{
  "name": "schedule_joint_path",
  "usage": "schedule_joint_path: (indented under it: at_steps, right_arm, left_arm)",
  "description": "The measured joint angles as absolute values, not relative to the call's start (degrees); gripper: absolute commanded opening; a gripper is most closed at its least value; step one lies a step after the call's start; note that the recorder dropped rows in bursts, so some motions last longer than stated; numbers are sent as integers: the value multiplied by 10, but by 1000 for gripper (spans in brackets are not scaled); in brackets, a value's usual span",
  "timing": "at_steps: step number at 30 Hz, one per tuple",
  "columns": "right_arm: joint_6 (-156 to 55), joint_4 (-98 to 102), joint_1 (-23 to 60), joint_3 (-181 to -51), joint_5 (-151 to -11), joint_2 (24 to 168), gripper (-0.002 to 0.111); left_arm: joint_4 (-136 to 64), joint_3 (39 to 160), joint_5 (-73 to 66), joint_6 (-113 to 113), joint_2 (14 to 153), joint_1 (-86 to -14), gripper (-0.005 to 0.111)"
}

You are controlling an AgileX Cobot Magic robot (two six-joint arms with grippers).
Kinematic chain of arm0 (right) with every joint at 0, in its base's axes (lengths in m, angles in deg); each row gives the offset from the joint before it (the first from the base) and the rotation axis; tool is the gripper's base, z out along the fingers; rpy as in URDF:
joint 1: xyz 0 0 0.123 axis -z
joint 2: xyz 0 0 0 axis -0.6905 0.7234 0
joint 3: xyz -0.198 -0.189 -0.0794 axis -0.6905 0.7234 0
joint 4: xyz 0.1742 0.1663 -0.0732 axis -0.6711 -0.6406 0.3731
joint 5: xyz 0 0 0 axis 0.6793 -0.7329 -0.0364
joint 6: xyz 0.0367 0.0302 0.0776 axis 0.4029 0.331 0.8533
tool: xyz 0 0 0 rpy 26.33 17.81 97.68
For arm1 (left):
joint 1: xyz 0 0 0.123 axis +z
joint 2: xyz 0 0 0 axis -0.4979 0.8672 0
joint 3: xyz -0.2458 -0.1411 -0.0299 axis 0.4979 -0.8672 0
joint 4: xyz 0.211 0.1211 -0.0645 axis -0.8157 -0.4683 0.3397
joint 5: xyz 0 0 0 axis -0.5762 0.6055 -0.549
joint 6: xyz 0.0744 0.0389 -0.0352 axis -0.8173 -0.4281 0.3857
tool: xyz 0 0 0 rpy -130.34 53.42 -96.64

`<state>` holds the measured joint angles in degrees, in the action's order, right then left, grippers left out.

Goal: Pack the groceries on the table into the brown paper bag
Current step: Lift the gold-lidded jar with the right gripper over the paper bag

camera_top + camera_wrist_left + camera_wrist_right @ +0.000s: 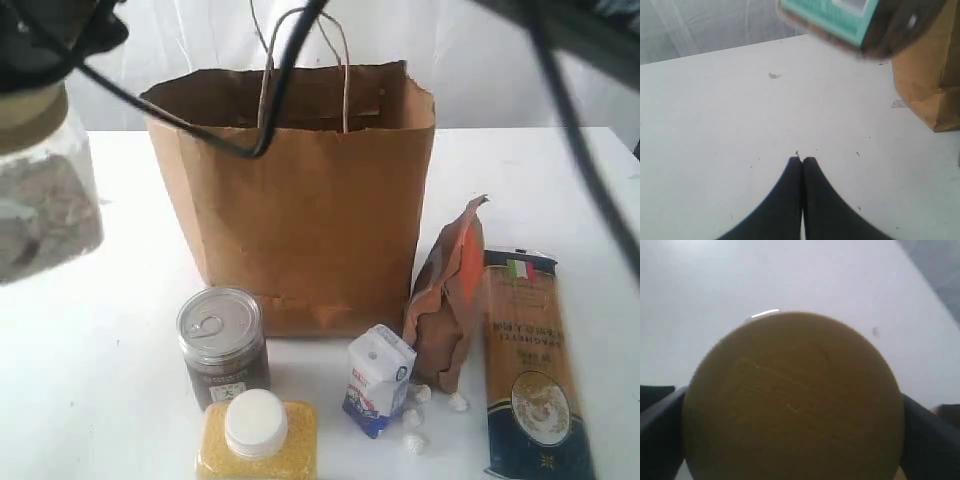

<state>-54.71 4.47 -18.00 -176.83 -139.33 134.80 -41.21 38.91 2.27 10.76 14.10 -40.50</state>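
Jar (40, 200) blurred, left edge | table (90, 380) white, matte | backdrop (470, 70) white

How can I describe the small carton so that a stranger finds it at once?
Start at the tall brown paper bag on the white table. In front of it, between the dark can and the brown-orange pouch, stands the small carton. It alone is a white box with blue print.

A lab-style test setup: bare white table (100, 390) backed by creased white sheeting (700, 25).
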Motion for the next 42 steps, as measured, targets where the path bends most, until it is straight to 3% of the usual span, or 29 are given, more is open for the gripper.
schedule_joint_path:
  at_steps: [11,26,42]
  right_arm:
    - [-515,219,-174,-1854,-1389,1289,0]
    - [-501,230,-73,-1866,-1440,1296,0]
    - [-461,219,-68,-1866,-1521,1316,0]
  left_arm:
    - [-412,389,23,108,141,-405,0]
    - [-412,389,23,108,141,-405,0]
    - [-412,389,23,108,141,-405,0]
